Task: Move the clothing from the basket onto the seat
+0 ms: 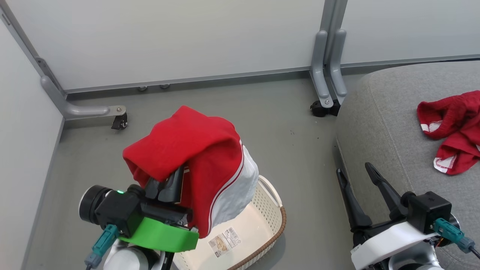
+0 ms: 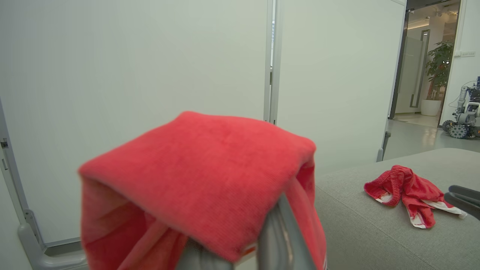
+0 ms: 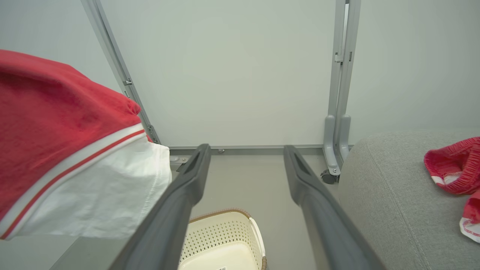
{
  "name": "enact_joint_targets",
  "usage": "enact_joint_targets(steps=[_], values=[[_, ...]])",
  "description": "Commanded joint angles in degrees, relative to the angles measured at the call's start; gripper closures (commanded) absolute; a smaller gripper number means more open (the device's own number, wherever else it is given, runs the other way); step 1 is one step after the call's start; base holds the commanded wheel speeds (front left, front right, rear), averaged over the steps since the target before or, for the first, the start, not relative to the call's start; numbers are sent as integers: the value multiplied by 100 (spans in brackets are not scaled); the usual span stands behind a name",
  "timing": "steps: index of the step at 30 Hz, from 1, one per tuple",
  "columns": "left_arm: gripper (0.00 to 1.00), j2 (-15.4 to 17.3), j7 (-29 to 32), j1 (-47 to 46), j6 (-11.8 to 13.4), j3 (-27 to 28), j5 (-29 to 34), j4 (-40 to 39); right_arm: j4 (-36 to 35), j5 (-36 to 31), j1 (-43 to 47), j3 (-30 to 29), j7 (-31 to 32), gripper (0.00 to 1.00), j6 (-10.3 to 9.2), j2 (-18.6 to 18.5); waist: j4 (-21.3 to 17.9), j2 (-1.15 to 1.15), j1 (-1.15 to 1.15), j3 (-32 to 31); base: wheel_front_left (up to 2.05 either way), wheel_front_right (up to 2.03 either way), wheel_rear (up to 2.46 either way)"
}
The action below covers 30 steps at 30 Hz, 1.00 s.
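A red garment with white panels and stripes [image 1: 202, 157] hangs draped over my left gripper [image 1: 168, 183], which is shut on it and holds it lifted above the cream basket [image 1: 262, 221]. In the left wrist view the garment [image 2: 198, 176] covers the fingers. In the right wrist view it [image 3: 67, 150] hangs at the left, above the basket [image 3: 225, 240]. A second red garment [image 1: 453, 127] lies crumpled on the grey seat [image 1: 378, 123] at the right. My right gripper [image 1: 356, 170] stands open beside the seat's front edge, holding nothing.
Grey floor [image 1: 273, 112] lies between basket and seat. White partition panels with grey feet and castors [image 1: 326, 93] close off the back and left. Beyond the seat, an open doorway shows another wheeled robot [image 2: 463, 112] and a plant.
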Motion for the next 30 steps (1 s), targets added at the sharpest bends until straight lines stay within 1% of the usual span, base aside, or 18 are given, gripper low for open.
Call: enact_joint_targets(steps=[1,8,13,18,22,27,30], values=[[100,14,-43,59,20,1,-62,-28,-32,42,7,6,13,0,1,-7,-2,0,0,4,0,0,0],[100,31,-54,23,15,-28,-74,-22,-58,44,-25,42,55,0,1,-6,5,0,0,19,0,0,0],[100,27,-57,-44,-3,-65,-85,-10,-138,119,-160,333,125,0,1,-30,41,0,0,36,0,0,0],[100,28,-65,-113,1,-87,-65,-2,-205,310,-414,996,304,0,1,-78,86,0,0,79,0,0,0],[100,11,-69,-179,-16,-134,-50,7,-128,528,-781,1693,430,0,1,-119,134,0,0,162,0,0,0],[100,-2,-88,-268,-53,-183,-46,75,128,761,-1309,2451,505,0,1,-85,204,0,0,242,0,0,0],[100,-18,-100,-303,-74,-217,-40,102,302,818,-1543,2708,512,0,1,-58,253,0,0,276,0,0,0]])
